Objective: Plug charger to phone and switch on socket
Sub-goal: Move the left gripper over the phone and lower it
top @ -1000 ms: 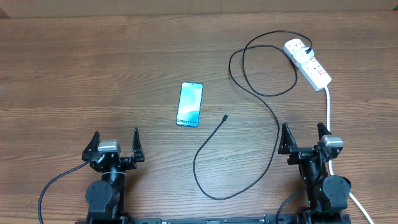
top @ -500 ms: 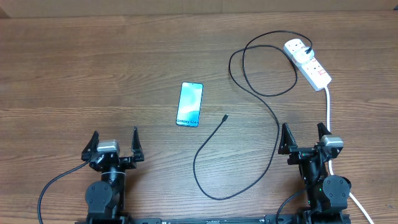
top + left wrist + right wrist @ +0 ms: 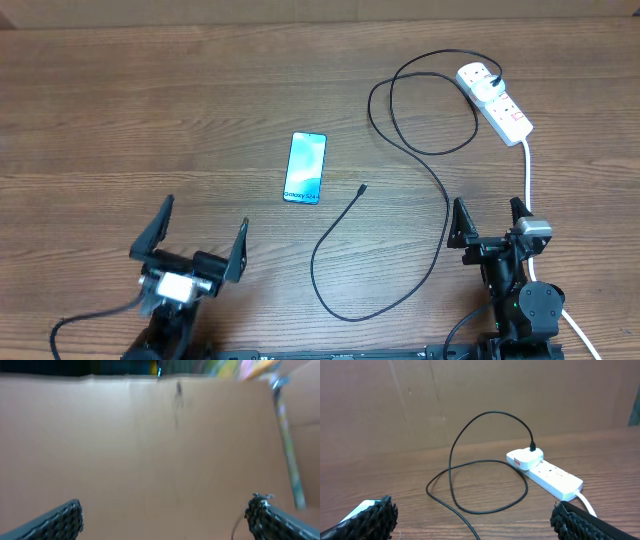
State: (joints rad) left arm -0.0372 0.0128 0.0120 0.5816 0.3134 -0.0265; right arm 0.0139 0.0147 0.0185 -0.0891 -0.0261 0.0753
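Operator: Grippers?
Technician: The left gripper point(image 3: 200, 240) and right gripper point(image 3: 488, 222) are released. The long thin black charger cable point(image 3: 330, 235) lies between them, with the slim blue-screened phone point(image 3: 305, 167) ahead of the left.
Operator: Risk?
Technician: The thin cable may slip; dragged slack may shift the phone.

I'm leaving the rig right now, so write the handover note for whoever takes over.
Left gripper: jaws open, empty.
Right gripper: jaws open, empty.
Slim blue-screened smartphone lies flat on the wooden table.
Thin black charger cable runs from the white power strip, far right; its connector tip lies loose beside the phone, not touching.
Done: nothing.
Left: plug tip into phone, switch on strip.
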